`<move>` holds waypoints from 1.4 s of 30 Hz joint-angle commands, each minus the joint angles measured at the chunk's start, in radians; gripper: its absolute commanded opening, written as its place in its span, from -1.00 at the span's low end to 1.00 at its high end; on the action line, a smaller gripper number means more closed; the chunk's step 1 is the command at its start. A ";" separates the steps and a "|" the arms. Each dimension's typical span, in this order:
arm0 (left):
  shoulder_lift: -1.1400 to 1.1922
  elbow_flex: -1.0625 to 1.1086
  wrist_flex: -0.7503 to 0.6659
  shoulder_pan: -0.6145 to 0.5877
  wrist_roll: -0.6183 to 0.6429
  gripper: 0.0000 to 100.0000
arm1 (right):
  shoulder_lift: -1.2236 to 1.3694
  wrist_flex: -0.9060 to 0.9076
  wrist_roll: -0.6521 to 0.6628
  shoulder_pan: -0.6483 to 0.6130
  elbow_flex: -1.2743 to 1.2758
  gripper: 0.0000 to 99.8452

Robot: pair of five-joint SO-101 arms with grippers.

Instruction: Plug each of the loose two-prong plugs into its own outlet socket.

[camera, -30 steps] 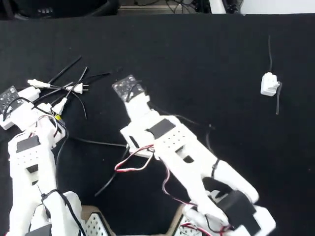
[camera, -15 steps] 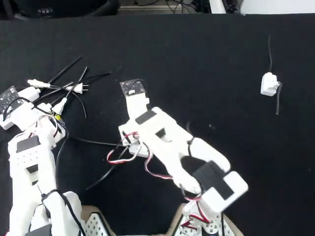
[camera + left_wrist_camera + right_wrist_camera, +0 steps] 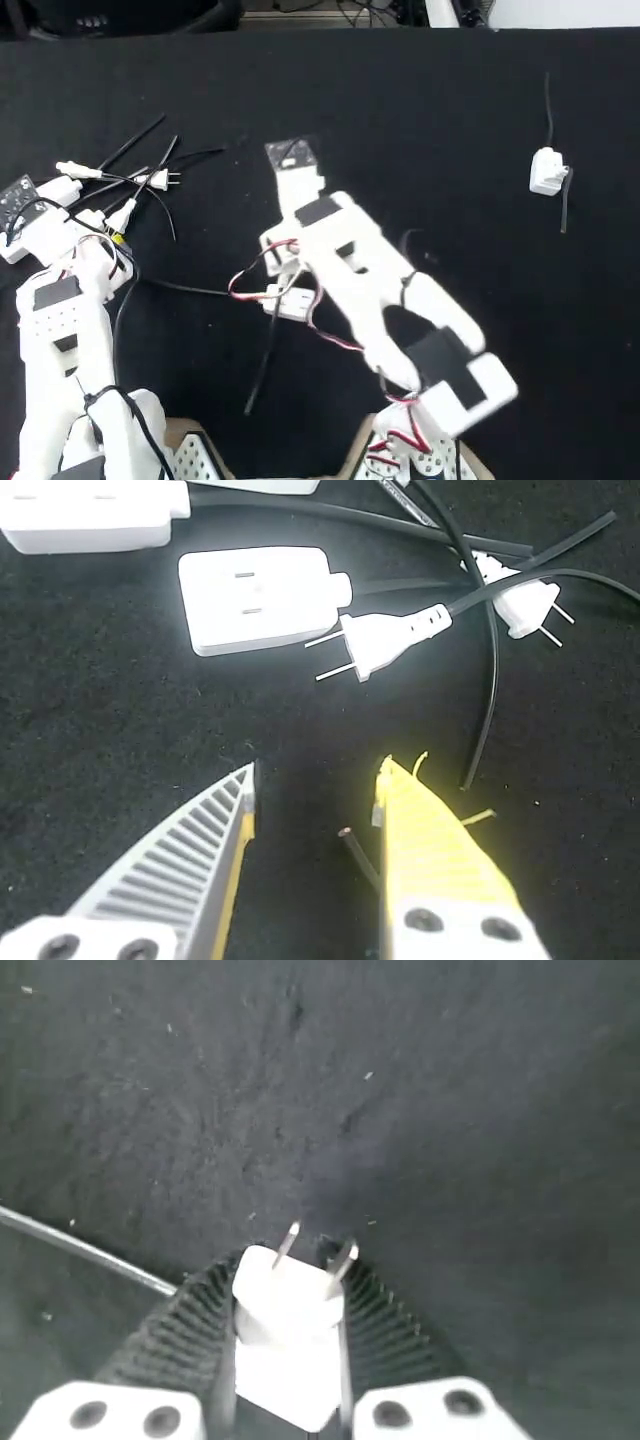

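Right wrist view: my right tool point(image 3: 290, 1282) is clamped on a small white two-prong plug point(image 3: 288, 1312), its prongs pointing out over the black cloth counter point(image 3: 450, 1110). My left tool point(image 3: 315, 790) stands part open with nothing in it, near a flat white outlet socket point(image 3: 255, 598). A white corded plug point(image 3: 385, 645) lies just beside that socket.

This looks like a robotics lab bench. A table point(image 3: 450, 100) draped in black cloth carries two white printed arms, the left arm point(image 3: 60, 330) and the right arm point(image 3: 370, 280), with bare red and white wires point(image 3: 250, 275) looping off the joints. On the table lies a plug point(image 3: 155, 180) on a cut-off cord stub. Past the table's far edge hang tangled cables point(image 3: 360, 10).
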 commanded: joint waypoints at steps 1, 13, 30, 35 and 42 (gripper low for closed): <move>-0.014 -0.044 -0.015 -0.005 0.009 -0.60 | -0.180 0.077 0.106 0.057 -0.054 -0.98; -0.014 -0.044 -0.017 -0.005 0.009 -0.60 | -0.414 0.592 0.681 0.143 -0.251 -0.98; -0.023 -0.004 -0.068 -0.005 0.009 -0.60 | -0.189 -0.100 0.965 0.394 0.157 -0.78; -0.025 0.008 -0.087 -0.005 0.009 -0.60 | -0.139 -0.095 0.918 0.353 0.153 -0.70; -0.025 0.007 -0.087 -0.005 0.009 -0.60 | -0.143 0.049 0.844 0.358 0.077 -0.35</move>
